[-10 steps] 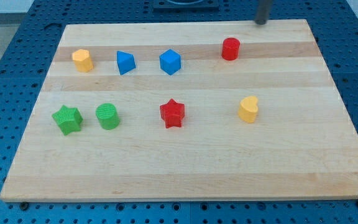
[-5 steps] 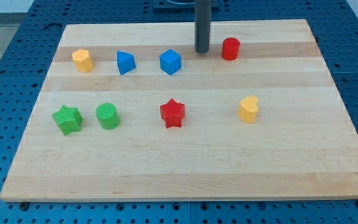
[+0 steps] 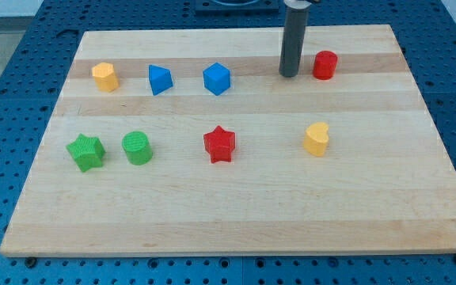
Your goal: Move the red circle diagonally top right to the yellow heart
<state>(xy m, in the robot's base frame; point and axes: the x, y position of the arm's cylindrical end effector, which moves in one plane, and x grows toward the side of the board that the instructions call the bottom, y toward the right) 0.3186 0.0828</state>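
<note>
Eight blocks dot a pale wooden board [image 3: 236, 198] (blue pegboard [image 3: 22, 71] beneath)

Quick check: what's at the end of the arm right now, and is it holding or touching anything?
No gripper: the arm ends in a rod. My tip holds nothing; it sits just to the view's left of the red circle, contact cannot be told.

Upper row, view's left to right — yellow block [image 3: 105, 77], blue block [image 3: 159, 79], blue cube [image 3: 217, 78], my tip [image 3: 290, 75], red circle [image 3: 325, 65]. Lower row — green star [image 3: 85, 152], green cylinder [image 3: 137, 147], red star [image 3: 219, 144], yellow heart [image 3: 317, 138], below the circle.
</note>
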